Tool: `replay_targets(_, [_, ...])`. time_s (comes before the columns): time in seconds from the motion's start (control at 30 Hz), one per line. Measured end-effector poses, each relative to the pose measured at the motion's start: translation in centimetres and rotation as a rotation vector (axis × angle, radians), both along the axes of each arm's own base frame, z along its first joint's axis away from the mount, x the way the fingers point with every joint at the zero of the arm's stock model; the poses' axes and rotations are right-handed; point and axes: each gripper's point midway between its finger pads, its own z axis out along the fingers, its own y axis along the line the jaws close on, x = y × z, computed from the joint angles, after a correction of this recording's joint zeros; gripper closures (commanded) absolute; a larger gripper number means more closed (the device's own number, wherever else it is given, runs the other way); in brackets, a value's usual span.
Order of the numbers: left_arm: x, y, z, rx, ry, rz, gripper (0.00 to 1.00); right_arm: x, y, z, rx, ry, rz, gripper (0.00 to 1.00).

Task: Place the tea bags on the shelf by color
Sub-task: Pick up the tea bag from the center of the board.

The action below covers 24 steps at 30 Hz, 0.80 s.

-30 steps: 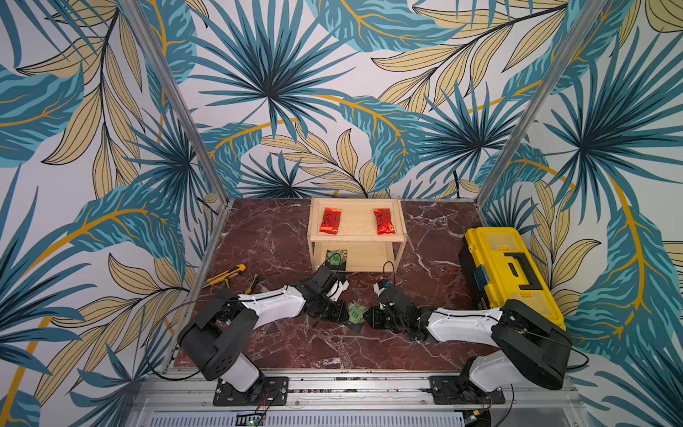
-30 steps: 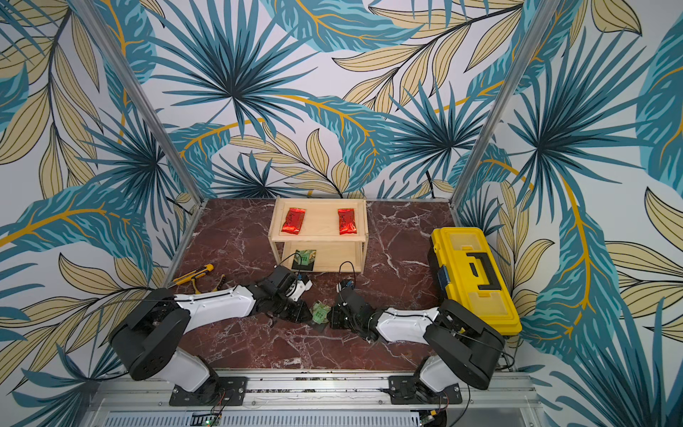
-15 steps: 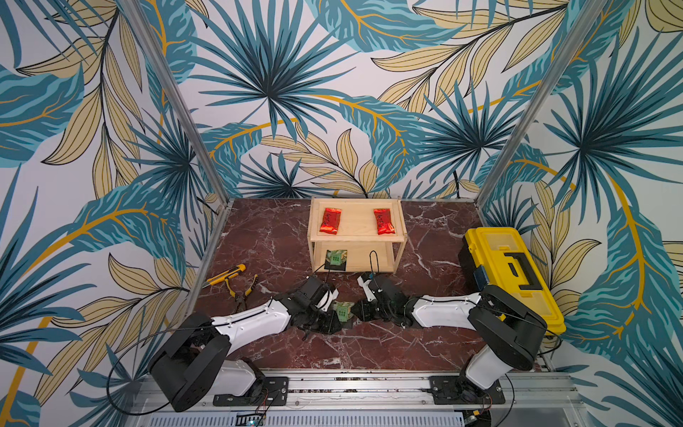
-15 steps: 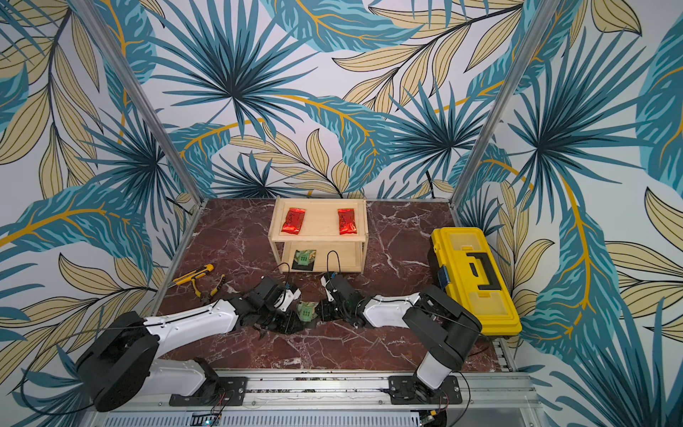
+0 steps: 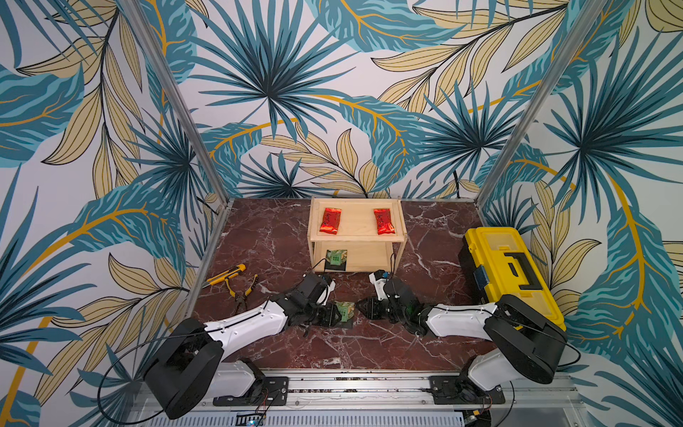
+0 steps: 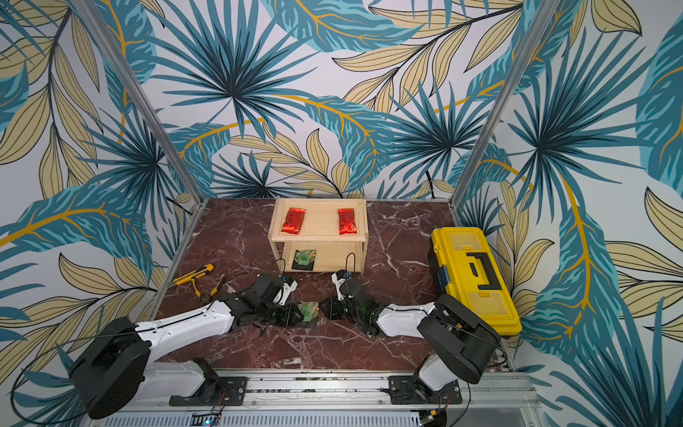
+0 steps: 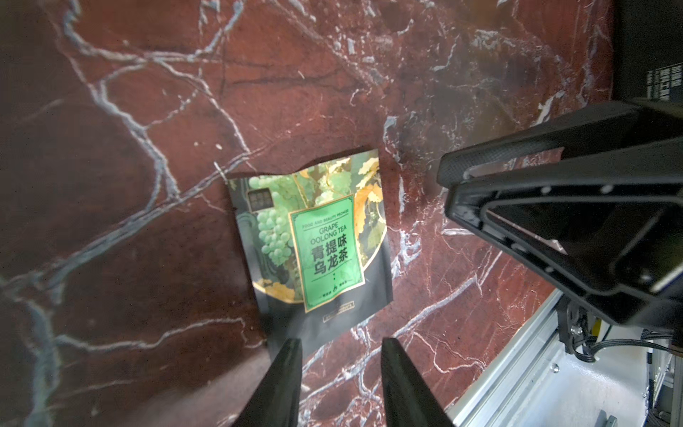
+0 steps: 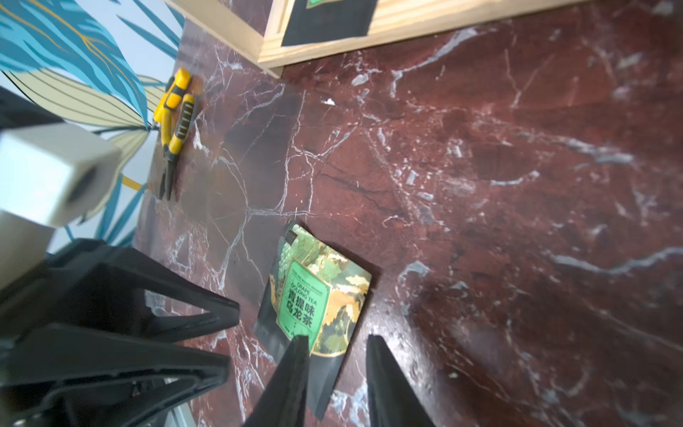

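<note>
**A:** Top views first. What has changed in the last second?

**B:** Both arms were crowded onto the loose green tea bag [image 5: 344, 312] with narrow tips. Since then the left jaws and the right jaws have each widened. The packet now lies flat on the desk [image 5: 369, 347], with the left jaws at its 9 o'clock and the right jaws at its 3 o'clock. It has slid slightly toward 9 o'clock.

**A:** And the shelf?

**B:** In both top views the shelf [image 5: 356, 238] stands unchanged at the desk's 12 o'clock. The red tea bags [image 5: 330, 221] are on the top tier, and the shelved green tea bag [image 6: 303, 257] is on the lower one.

**A:** Left wrist?

**B:** The left jaws stand apart and hold nothing, with bare marble between the fingertips [image 7: 292, 355]. The packet [image 7: 314, 240] lies face up just beyond them, and one tip overlaps its black corner.

**A:** Right wrist?

**B:** Much the same. The right jaws are parted and empty. One fingertip [image 8: 299, 351] sits over the packet's dark edge, but nothing is pinched.

**A:** What does that mean for the task?

**B:** I'd say a two-armed squeeze has just been let go. Three packets are sorted by colour and this one is not. It still needs a fresh grip and a carry toward 12 o'clock, onto the lower tier beside its match. A thin packet lying flat on slick marble will probably be hard to pick up.
</note>
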Motion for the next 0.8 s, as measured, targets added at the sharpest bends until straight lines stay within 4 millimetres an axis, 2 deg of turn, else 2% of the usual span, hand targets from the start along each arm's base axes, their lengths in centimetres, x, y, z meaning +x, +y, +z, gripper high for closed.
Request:
replay_targets(0.43, [0.0, 0.1, -2.1, 0.015, 0.009, 0.000, 0.62, 0.7, 0.0, -2.1, 0.079, 0.063, -0.050, 0.67])
replay_targets(0.8, [0.2, 0.4, -2.1, 0.009, -0.022, 0.011, 0.62, 0.6, 1.6, -2.0, 0.134, 0.102, -0.013, 0.67])
